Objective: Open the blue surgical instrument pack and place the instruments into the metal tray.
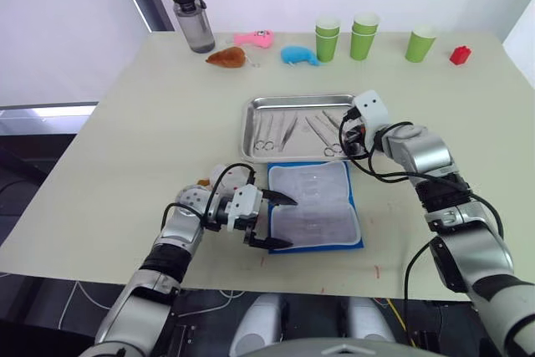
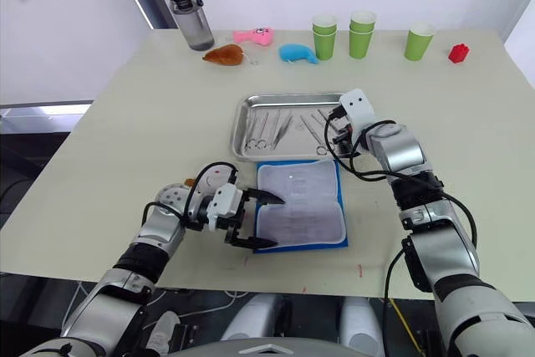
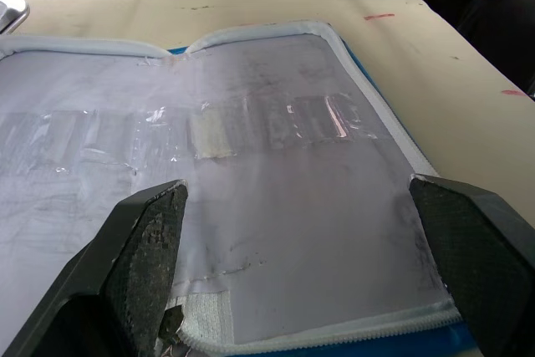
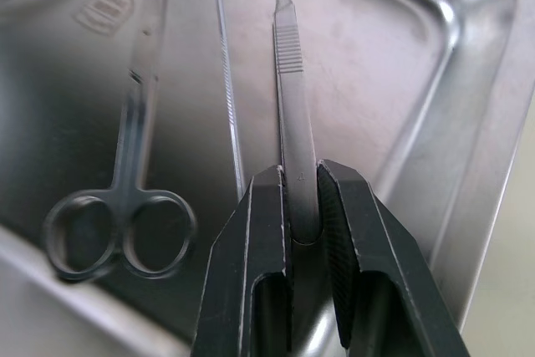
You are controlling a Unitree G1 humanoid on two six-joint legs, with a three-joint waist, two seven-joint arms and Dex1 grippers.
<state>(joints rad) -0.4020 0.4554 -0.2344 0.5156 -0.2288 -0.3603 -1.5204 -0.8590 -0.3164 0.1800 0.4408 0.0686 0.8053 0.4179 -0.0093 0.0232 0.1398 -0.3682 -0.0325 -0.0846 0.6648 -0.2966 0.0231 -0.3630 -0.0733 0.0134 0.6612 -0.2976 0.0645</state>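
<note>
Far across the table (image 1: 125, 123) I see a bottle (image 1: 192, 16), 3 small toys (image 1: 253, 38) and green cups (image 1: 364, 35); none blocks my arms. The pack (image 1: 316, 206) lies open, lining up, just near of the tray (image 1: 259, 108). My left gripper (image 1: 274, 221) gapes wide at the pack's left edge, holding nothing. My right gripper (image 4: 303, 198) is pinched on a scalpel handle (image 4: 288, 81) inside the tray's right end, beside scissors (image 4: 125, 206) and the other instruments (image 1: 288, 133).
</note>
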